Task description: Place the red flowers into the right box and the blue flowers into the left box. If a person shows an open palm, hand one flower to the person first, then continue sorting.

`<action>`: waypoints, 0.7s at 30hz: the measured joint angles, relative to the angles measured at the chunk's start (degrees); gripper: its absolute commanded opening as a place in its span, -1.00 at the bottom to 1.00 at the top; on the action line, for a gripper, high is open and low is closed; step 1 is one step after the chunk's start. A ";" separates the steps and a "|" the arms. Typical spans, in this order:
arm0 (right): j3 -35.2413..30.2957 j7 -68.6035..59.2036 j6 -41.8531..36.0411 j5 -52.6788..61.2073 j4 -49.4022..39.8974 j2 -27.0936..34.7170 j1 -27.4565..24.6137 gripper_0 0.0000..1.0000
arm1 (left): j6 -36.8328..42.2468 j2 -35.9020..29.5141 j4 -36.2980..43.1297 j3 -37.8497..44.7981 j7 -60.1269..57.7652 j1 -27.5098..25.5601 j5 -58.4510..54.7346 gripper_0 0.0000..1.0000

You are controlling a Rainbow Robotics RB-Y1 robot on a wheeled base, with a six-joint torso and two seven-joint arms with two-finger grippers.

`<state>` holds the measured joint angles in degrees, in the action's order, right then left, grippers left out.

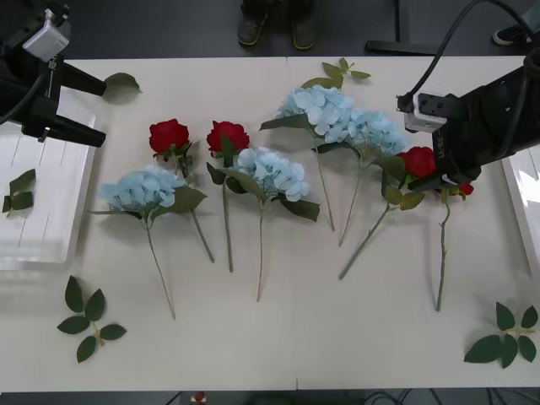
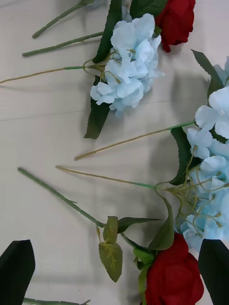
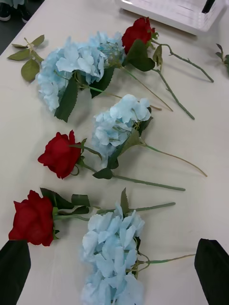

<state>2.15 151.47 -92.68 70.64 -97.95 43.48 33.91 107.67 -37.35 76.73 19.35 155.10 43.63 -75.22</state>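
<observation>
Four red flowers (image 1: 169, 135) (image 1: 228, 135) (image 1: 418, 160) and several blue flowers (image 1: 272, 171) lie in a row across the table. My right gripper (image 1: 439, 173) hovers open over the second red flower (image 2: 174, 276) from the right, whose head lies between the black fingers (image 2: 16, 267). The rightmost red head (image 1: 466, 189) peeks out beneath that arm. My left gripper (image 1: 103, 112) is open above the left box (image 1: 51, 219), facing several blue and red flowers (image 3: 33, 219). The right box (image 1: 525, 202) shows at the table's right edge.
Loose leaf sprigs lie at the front left (image 1: 84, 316), front right (image 1: 506, 333) and back (image 1: 342, 69); another sprig (image 1: 18, 192) lies in the left box. A person's dark shoes (image 1: 274, 25) stand beyond the far edge. Bare tabletop runs along the front.
</observation>
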 measured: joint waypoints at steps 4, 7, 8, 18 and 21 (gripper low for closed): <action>0.00 0.00 0.00 0.00 0.00 0.00 0.00 1.00 | 0.00 0.00 0.00 0.00 0.00 0.00 0.00 1.00; 0.00 0.00 0.00 0.00 0.00 0.00 0.00 1.00 | 0.00 0.00 0.00 0.00 0.00 0.00 0.00 1.00; 0.00 0.00 0.00 0.00 0.00 0.00 0.00 1.00 | 0.00 0.00 0.00 0.00 0.00 0.00 0.00 1.00; 0.00 0.00 0.00 0.00 0.00 0.00 0.00 1.00 | 0.00 0.00 0.00 0.00 0.00 0.00 0.00 1.00; 0.00 0.00 0.00 0.00 0.00 0.00 0.00 1.00 | 0.00 0.00 0.00 0.00 0.00 0.00 0.00 1.00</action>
<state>2.15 151.47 -92.68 70.64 -97.95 43.48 33.91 107.67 -37.35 76.73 19.35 155.10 43.63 -75.22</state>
